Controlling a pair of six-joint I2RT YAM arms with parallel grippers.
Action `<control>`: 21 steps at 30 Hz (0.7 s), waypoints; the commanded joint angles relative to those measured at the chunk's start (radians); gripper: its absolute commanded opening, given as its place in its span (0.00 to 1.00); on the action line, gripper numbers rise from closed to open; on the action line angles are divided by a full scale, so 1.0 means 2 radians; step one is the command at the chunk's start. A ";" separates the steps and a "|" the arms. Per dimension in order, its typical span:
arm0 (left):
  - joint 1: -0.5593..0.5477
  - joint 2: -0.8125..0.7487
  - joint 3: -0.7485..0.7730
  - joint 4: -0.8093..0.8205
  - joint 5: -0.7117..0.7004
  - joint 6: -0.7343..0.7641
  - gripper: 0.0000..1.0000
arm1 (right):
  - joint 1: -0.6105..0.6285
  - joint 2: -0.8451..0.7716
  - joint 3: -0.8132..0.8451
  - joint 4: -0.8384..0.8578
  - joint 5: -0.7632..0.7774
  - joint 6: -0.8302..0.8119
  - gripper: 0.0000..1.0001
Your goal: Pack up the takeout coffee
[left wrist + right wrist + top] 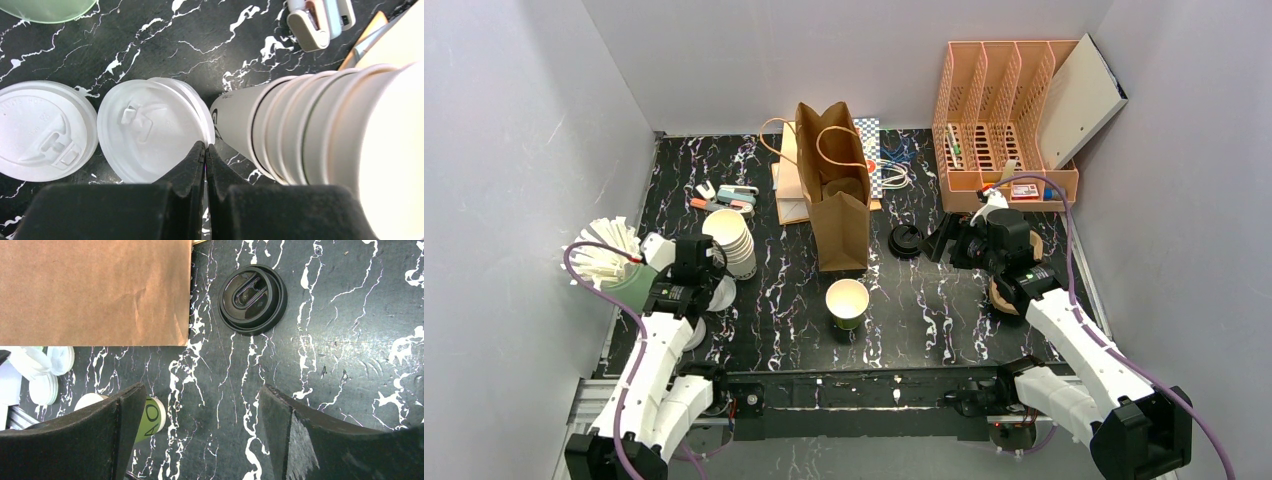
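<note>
A green-sided takeout coffee cup [847,303] stands open-topped and lidless on the black marbled table, just in front of the upright brown paper bag [839,190]. In the right wrist view the cup [150,417] peeks out from behind my left-hand finger. White sip lids lie flat at the left: some in a stack, another beside the stack of lidless cream cups [325,135]. My left gripper [205,148] is shut on one more lid's right rim, holding it tilted off the table. My right gripper [200,440] stands wide open above bare table, near the loose black lid [252,299].
An orange file rack [1004,120] stands at the back right. A green holder of white sticks [609,262] sits at the left edge. Small desk items [729,200] and cables [894,170] lie beside and behind the bag. The cup stack [732,240] crowds my left gripper [712,283].
</note>
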 commanded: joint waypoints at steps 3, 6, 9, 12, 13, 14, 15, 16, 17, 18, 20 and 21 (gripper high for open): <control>0.003 -0.023 0.049 -0.058 0.009 0.030 0.00 | 0.003 -0.005 0.010 0.011 0.000 0.001 0.92; 0.003 -0.037 0.069 -0.078 0.009 0.044 0.00 | 0.003 -0.009 0.010 0.008 0.001 0.001 0.92; 0.003 -0.040 0.074 -0.078 0.017 0.055 0.00 | 0.003 -0.010 0.008 0.010 0.002 0.001 0.92; 0.003 -0.025 0.069 -0.066 0.019 0.057 0.00 | 0.003 -0.008 0.006 0.013 -0.003 0.004 0.92; 0.003 -0.022 0.066 -0.060 0.018 0.060 0.00 | 0.003 -0.008 0.006 0.013 -0.005 0.005 0.92; 0.003 -0.017 0.063 -0.053 0.018 0.062 0.00 | 0.003 -0.008 0.006 0.011 -0.005 0.006 0.92; 0.003 -0.012 0.060 -0.045 0.018 0.065 0.00 | 0.003 -0.008 0.006 0.010 -0.005 0.006 0.92; 0.003 -0.007 0.058 -0.040 0.018 0.068 0.00 | 0.003 -0.009 0.007 0.009 -0.004 0.005 0.92; 0.003 0.000 0.057 -0.035 0.019 0.070 0.00 | 0.003 -0.009 0.007 0.009 -0.003 0.005 0.92; 0.003 0.007 0.057 -0.032 0.020 0.072 0.00 | 0.003 -0.010 0.007 0.008 -0.002 0.004 0.92; 0.003 0.018 0.056 -0.026 0.020 0.080 0.00 | 0.003 -0.012 0.007 0.008 0.000 0.003 0.92; 0.003 0.021 0.056 -0.025 0.017 0.082 0.00 | 0.003 -0.012 0.008 0.008 0.000 0.003 0.92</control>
